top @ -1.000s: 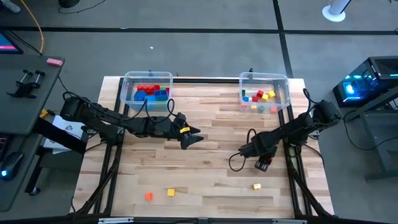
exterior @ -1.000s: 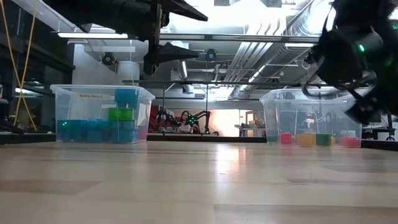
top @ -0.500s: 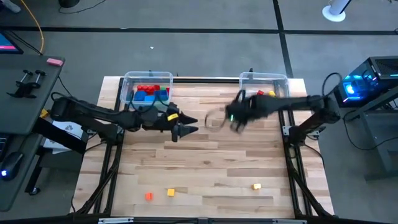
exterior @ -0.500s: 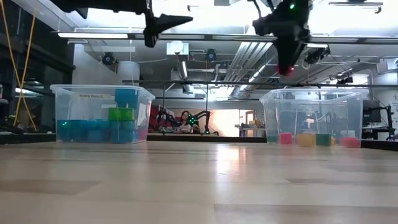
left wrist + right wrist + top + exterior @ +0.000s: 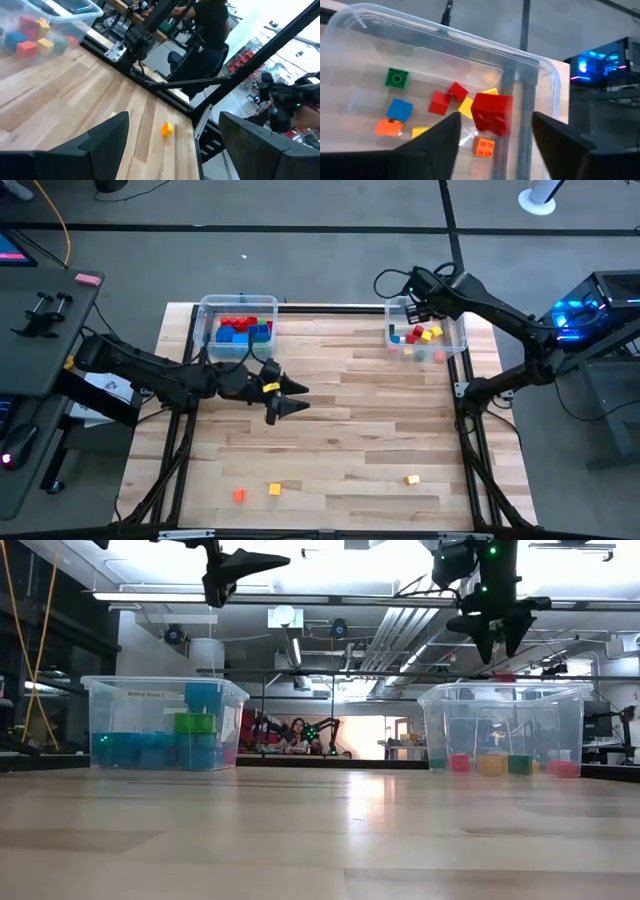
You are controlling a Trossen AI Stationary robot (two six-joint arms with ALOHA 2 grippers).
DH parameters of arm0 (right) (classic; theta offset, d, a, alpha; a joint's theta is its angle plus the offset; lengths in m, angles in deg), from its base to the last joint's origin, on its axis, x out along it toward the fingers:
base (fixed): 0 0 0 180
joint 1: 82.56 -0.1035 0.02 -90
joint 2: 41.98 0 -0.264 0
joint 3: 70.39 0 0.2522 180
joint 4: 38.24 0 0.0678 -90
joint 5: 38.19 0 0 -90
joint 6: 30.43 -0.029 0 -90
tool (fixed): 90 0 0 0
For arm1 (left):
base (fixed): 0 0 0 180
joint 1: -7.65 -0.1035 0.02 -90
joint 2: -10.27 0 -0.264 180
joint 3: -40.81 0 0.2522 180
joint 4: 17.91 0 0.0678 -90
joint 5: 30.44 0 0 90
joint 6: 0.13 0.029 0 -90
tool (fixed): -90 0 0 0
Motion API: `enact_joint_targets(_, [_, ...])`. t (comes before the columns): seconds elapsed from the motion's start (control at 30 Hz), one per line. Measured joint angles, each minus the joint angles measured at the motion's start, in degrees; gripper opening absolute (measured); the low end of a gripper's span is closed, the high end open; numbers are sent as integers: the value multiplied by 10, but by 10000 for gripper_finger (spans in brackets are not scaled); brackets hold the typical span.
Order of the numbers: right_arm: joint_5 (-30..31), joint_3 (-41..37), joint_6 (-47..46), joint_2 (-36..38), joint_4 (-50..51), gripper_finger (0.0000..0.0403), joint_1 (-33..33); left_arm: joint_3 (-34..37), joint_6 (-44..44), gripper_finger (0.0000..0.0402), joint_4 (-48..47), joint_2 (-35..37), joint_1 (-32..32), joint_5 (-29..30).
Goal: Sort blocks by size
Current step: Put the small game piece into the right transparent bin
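Note:
My right gripper [image 5: 413, 302] is open above the clear right bin [image 5: 455, 332], its fingers pointing down [image 5: 497, 632]. In the right wrist view a small red block [image 5: 491, 114] is loose between the parted fingers, touching neither, above the bin's small red, yellow, green, blue and orange blocks [image 5: 440, 102]. My left gripper [image 5: 288, 398] is open and empty above the table's middle left, high up in the low view [image 5: 248, 562]. The left bin [image 5: 237, 328] holds larger red, blue and green blocks. An orange block [image 5: 239, 495] and two yellow ones [image 5: 275, 489] [image 5: 412, 479] lie on the table near its front edge.
Both bins stand at the table's far edge, with bare wood [image 5: 350, 420] between and in front of them. A black frame rail [image 5: 330, 307] runs along the far edge. The left wrist view shows one yellow block [image 5: 167, 129] near the table's rim.
My right gripper has risen from the table's near right with the red block, swung toward the far edge and over the right bin, then opened and let go of the block. My left gripper has drawn back a little toward the table's left.

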Motion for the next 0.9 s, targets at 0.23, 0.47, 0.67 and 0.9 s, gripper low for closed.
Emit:
enact_joint_targets(0.23, [-61, 0, 40, 7, -59, 309, -10, 0, 0, 294, -7, 0, 7, 7])
enact_joint_targets(0.47, [-233, 0, 65, 24, -207, 313, -139, 0, -61, 294, -107, 0, 47, -30])
enact_joint_targets(0.67, [-189, 0, 48, 16, -255, 313, -264, 0, -249, 294, -361, -11, 196, -31])
enact_joint_targets(0.9, [-162, 0, 80, 5, -248, 314, -293, -58, -418, 293, -513, -67, 415, -44])
